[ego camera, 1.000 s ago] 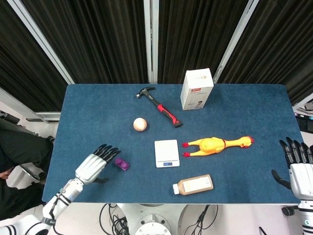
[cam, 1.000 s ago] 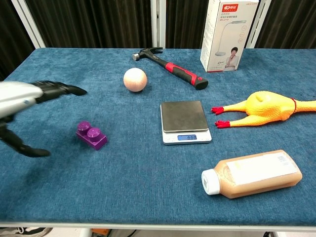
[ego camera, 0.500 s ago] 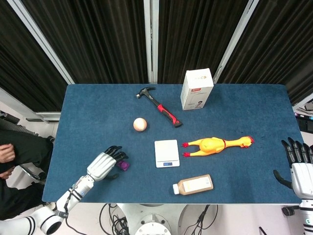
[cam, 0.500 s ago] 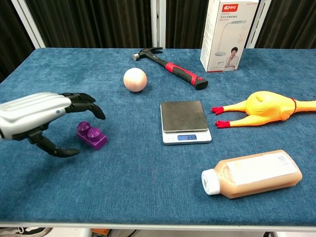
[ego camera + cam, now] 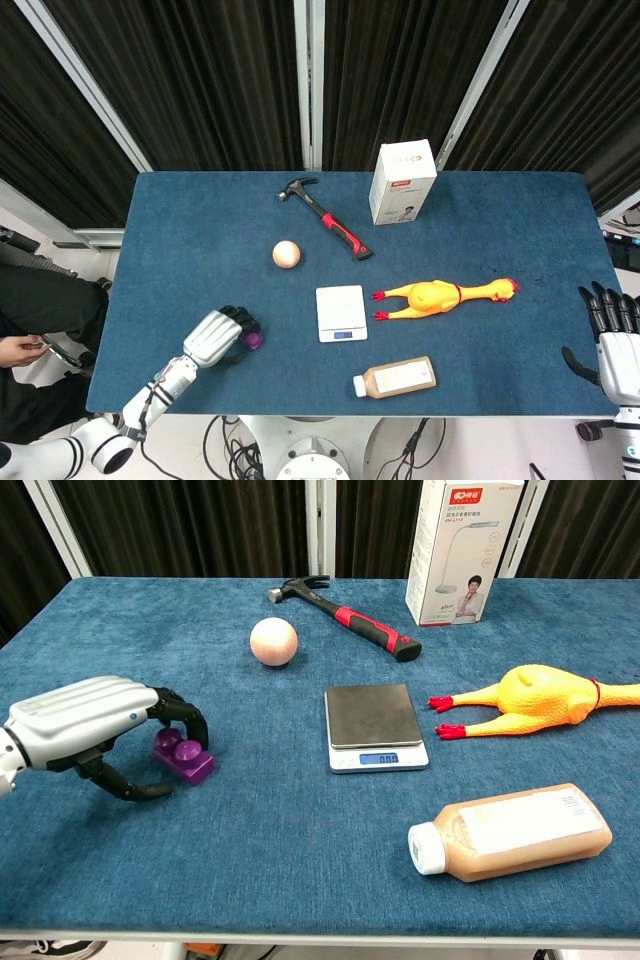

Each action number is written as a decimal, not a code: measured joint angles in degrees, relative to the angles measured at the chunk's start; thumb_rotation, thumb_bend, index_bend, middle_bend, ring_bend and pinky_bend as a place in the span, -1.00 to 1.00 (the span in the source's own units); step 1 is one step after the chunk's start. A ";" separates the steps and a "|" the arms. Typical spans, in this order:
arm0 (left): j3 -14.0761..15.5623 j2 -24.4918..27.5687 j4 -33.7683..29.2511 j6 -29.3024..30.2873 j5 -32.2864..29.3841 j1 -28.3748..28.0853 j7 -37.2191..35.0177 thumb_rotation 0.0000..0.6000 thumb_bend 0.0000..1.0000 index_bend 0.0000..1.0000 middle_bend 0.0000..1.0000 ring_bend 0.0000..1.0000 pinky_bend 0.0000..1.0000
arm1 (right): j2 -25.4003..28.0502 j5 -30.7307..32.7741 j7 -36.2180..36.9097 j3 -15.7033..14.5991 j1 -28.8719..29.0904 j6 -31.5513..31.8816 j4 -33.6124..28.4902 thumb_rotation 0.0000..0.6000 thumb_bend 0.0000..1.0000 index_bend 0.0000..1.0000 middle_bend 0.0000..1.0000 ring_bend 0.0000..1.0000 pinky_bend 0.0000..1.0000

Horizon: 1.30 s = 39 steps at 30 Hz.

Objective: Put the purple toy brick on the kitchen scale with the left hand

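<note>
- One left hand [image 5: 95,725] curls over the purple toy brick [image 5: 186,759], fingers arched around it, seemingly to grasp; whether it grips yet, I cannot tell (brick rests on the table [image 5: 300,850]).
- Kitchen scale [image 5: 374,726] sits well apart, bare.
- Right hand [image 5: 612,335] idles, fingers spread, holding nothing.

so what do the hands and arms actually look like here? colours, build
Left hand: silver-grey shell over the back, black fingers, black thumb. Its forearm in the head view is white-grey with black segmented wrist bands. Right hand: the same silver-white body and black fingers. A loose black cable runs along the left forearm.
</note>
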 measured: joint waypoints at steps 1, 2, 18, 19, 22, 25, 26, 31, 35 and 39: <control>0.06 -0.14 0.20 0.12 -0.04 -0.01 0.02 1.00 -0.45 -0.09 -0.09 -0.31 -0.17 | -0.01 -0.07 0.20 -0.04 0.02 -0.06 0.05 1.00 -0.66 -1.00 -1.00 -1.00 -1.00; 0.09 -0.27 0.38 0.32 -0.04 0.00 0.06 1.00 -0.44 -0.06 -0.06 -0.28 -0.15 | -0.02 -0.13 0.37 -0.07 0.03 -0.09 0.12 1.00 -0.66 -1.00 -1.00 -1.00 -1.00; -3.66 -0.57 -0.36 0.70 -1.23 -3.86 -0.32 1.00 -0.42 0.10 0.10 -0.13 0.00 | 0.16 -0.77 1.45 -0.01 -0.52 1.20 0.58 1.00 -0.66 -1.00 -1.00 -1.00 -1.00; -4.14 -0.54 -0.70 -0.02 -1.54 -4.54 -0.57 1.00 -0.42 0.10 0.10 -0.12 0.00 | 0.25 -1.13 1.72 -0.07 -0.63 1.55 0.35 1.00 -0.66 -1.00 -1.00 -1.00 -1.00; -5.91 -0.96 -1.58 -2.10 -2.34 -7.17 -2.20 1.00 -0.42 0.12 0.12 -0.10 0.02 | 0.68 -2.05 2.75 -0.13 -0.98 2.84 -0.21 1.00 -0.65 -1.00 -1.00 -1.00 -1.00; -7.47 -2.71 -1.32 -3.51 -2.55 -10.11 -4.46 1.00 -0.42 0.13 0.13 -0.10 0.02 | 1.03 -2.38 2.81 0.07 -1.57 4.55 -0.55 1.00 -0.60 -1.00 -1.00 -1.00 -1.00; -7.84 -3.47 -0.88 -3.85 -2.53 -10.93 -4.92 1.00 -0.42 0.12 0.13 -0.10 0.02 | 1.11 -2.53 2.59 0.10 -1.79 5.10 -0.67 1.00 -0.60 -1.00 -1.00 -1.00 -1.00; -8.96 -8.09 4.30 -5.43 -2.39 -14.54 -7.49 1.00 -0.42 0.12 0.13 -0.10 0.02 | 1.61 -3.90 1.82 -0.17 -3.18 7.68 -1.48 1.00 -0.59 -1.00 -1.00 -1.00 -1.00; -9.20 -12.11 9.66 -6.12 -2.35 -16.71 -10.22 1.00 -0.42 0.12 0.13 -0.10 0.02 | 1.84 -3.96 1.88 -0.25 -3.66 8.12 -1.59 1.00 -0.59 -1.00 -1.00 -1.00 -1.00; -9.53 -16.31 15.63 -6.34 -2.30 -19.25 -13.57 1.00 -0.42 0.12 0.13 -0.10 0.02 | 1.89 -3.69 2.00 -0.08 -3.68 7.96 -1.56 1.00 -0.59 -1.00 -1.00 -1.00 -1.00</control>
